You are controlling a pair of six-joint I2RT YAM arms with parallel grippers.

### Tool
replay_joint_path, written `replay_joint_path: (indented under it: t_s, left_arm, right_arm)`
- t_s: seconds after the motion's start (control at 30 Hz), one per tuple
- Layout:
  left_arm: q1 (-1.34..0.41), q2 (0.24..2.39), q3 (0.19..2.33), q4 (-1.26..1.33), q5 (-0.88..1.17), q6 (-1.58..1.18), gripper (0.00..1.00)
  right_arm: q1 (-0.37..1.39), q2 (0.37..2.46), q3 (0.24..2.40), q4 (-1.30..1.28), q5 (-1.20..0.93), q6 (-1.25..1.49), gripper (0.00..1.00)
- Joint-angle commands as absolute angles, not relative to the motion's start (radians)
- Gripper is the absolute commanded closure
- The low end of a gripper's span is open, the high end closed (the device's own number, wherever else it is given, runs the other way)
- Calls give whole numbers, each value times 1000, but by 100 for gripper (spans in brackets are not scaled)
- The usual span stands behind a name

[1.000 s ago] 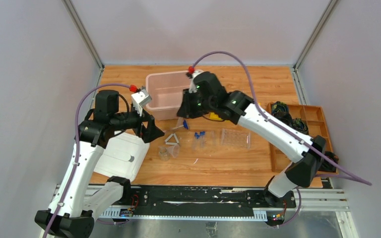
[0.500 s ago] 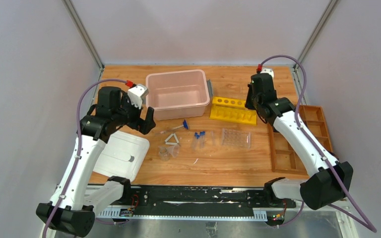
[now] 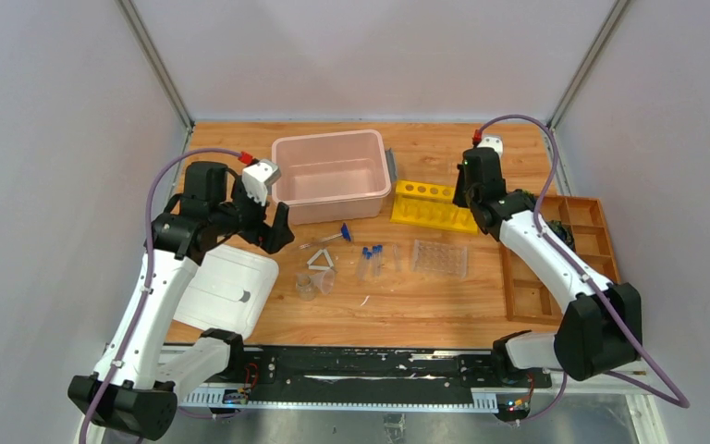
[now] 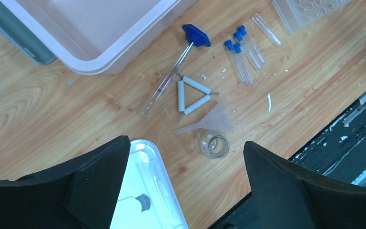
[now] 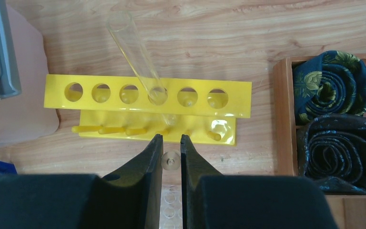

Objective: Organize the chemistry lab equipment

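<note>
Four blue-capped tubes (image 3: pixel 371 259) (image 4: pixel 243 52) and a bare clear tube (image 4: pixel 266 28) lie mid-table. Near them are the blue-tipped rod (image 3: pixel 328 239) (image 4: pixel 171 76), the white triangle (image 3: pixel 320 262) (image 4: pixel 193 95), a clear funnel (image 4: pixel 209 125) and a small clear cup (image 3: pixel 306 285) (image 4: pixel 212 144). The clear tube rack (image 3: pixel 440 257) lies to their right. My left gripper (image 3: pixel 273 227) (image 4: pixel 186 143) is wide open and empty, high above these items. My right gripper (image 3: pixel 462 190) (image 5: pixel 171 143) hovers at a yellow rack (image 3: pixel 434 205) (image 5: pixel 238 95), shut on a small clear round end, seemingly a tube (image 5: pixel 171 161). Another clear tube (image 5: pixel 133 47) leans in the rack's fourth hole.
A pink bin (image 3: pixel 330 137) (image 4: pixel 124 62) stands at the back middle. A white lid (image 3: pixel 226 289) (image 4: pixel 147 191) lies front left. A wooden compartment tray (image 3: pixel 601 222) with dark coiled items (image 3: pixel 559 231) (image 5: pixel 333 81) sits at the right edge.
My right gripper went from the pile beside the pink bin to the yellow rack and has edged slightly left there. My left gripper has drawn back a little toward the bin.
</note>
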State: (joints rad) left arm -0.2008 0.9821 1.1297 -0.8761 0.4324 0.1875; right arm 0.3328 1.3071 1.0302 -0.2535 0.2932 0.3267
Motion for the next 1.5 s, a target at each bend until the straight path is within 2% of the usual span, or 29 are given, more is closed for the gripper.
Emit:
replay_joint_path:
  t_s: [0.0,0.17,1.0,1.47]
  left_arm:
    - [-207,983,1166,-893,500,190,5]
    - [-207,982,1146,-892,510,201,0]
    - [-207,995,1122,-884,511,237,0]
    - [-207,992,1114,-885,515,246,0]
  right_arm:
    - [308,1323,1004,-185,329,304,100]
    - [296,1340,990,-171,348,319,100]
    - [291,1439,994,-137,369,333,100]
    - [291,1450,945,-139,307,365,100]
